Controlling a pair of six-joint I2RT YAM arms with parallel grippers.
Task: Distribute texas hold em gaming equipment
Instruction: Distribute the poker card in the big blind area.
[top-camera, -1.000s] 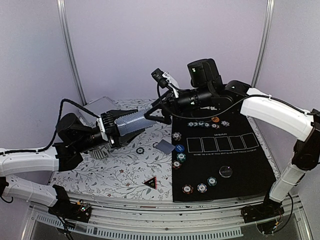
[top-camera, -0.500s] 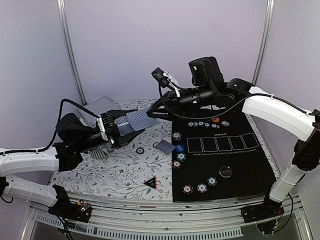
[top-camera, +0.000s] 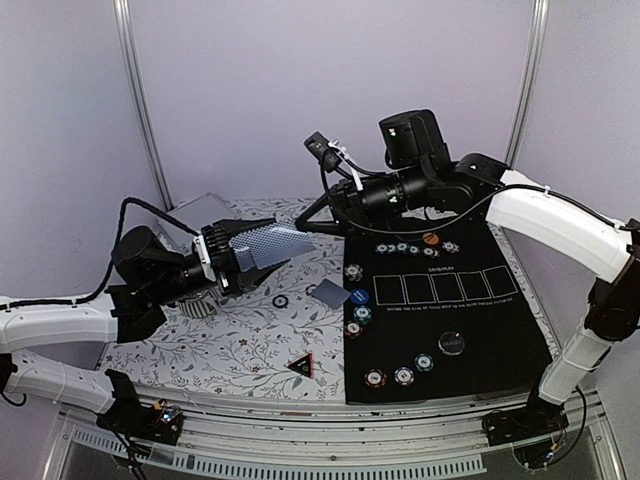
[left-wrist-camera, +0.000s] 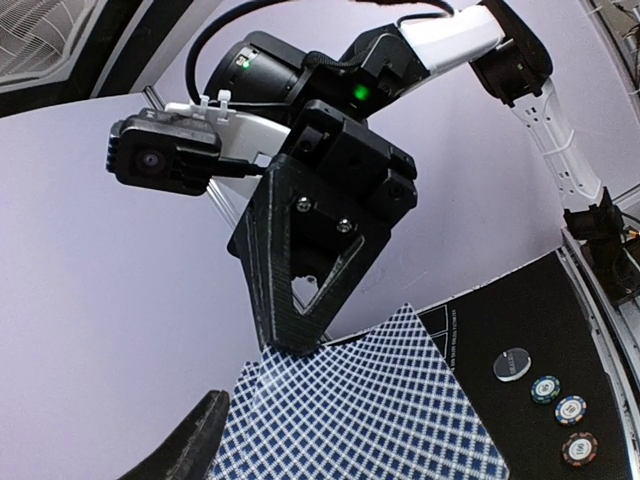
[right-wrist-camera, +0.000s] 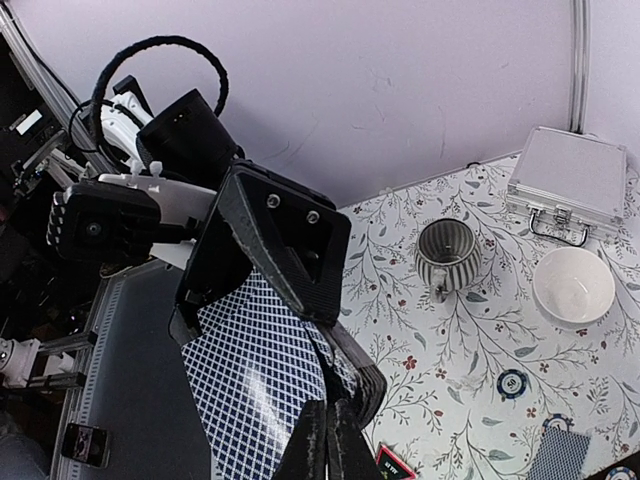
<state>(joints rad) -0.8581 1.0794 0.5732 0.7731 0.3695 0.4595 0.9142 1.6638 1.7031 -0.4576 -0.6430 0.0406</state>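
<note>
Left fingers (right-wrist-camera: 275, 255) were clamped across the deck of cards (top-camera: 262, 243), holding it in the air above the floral desk (top-camera: 220, 350), left of the black mat (top-camera: 470, 330). Right fingers (right-wrist-camera: 328, 445) were pressed together on the far edge of the top card (left-wrist-camera: 400, 395), which sat slightly fanned off the rest. Risks: the pinch looked shallow, so the card could slip free on the pull. A pinch catching two cards would take both. Too tight a left clamp could bend the card or drag the deck askew; too loose, and cards could spill. One loose card (top-camera: 328, 292) lay beside the mat, with poker chips (top-camera: 403, 375) on it.
</note>
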